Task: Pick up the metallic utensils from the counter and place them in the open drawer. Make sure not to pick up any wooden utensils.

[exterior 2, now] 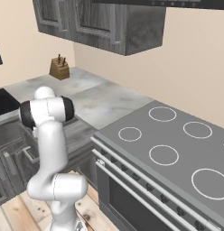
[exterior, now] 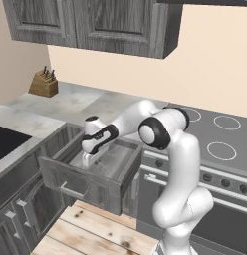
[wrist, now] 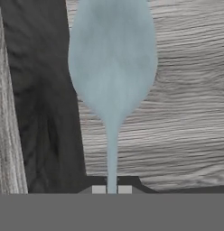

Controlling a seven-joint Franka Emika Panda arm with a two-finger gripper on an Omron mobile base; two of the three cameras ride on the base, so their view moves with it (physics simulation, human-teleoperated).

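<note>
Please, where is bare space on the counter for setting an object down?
The counter is bare between the knife block at the wall and the stove. By the open drawer it is crowded: the gripper holds the spoon over it.

A thin pale blue spoon (wrist: 112,67) hangs over pale wood grain, its bowl pointing away. The wide dark grey wood-grain drawer (exterior: 90,187) stands pulled open.

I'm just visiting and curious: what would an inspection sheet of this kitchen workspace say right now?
Surface: grey marbled counter.
Job's things: pale blue spoon held by its handle, bowl pointing away; open drawer below the hand.
Clutter: knife block in the counter's far corner.
Grippers: gripper shut on the spoon, over the drawer.
Cables: nothing seen.
Surroundings: stove, wall cabinets, wooden floor.
</note>
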